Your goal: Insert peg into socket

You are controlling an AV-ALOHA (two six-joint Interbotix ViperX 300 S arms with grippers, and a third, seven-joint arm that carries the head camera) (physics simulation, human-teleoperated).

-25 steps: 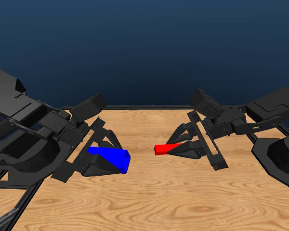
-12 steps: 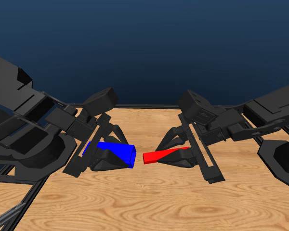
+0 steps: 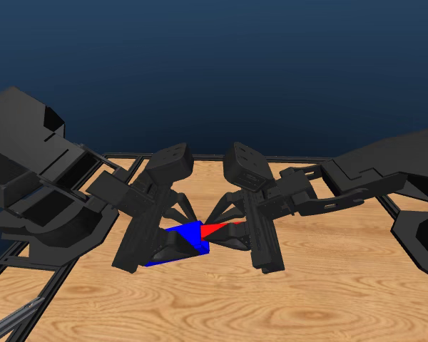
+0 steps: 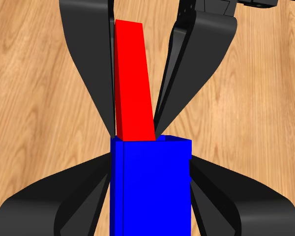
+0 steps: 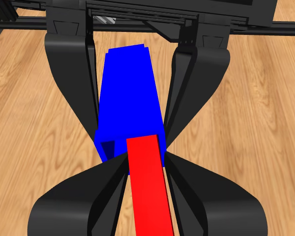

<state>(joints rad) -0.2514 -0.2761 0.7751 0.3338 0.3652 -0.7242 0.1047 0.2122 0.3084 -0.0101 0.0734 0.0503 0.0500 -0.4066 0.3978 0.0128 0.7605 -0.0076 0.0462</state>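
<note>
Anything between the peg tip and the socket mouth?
Nothing: the right wrist view shows the peg tip already at the socket opening.

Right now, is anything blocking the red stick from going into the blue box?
Nothing visible does. The red peg, held by the right fingers, already meets the open end of the blue socket, which the left fingers hold.

head view overlooking table (image 3: pixel 271 306), wrist views close

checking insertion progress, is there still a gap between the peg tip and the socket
No, the peg tip already meets the socket mouth, with no table showing between them.
</note>
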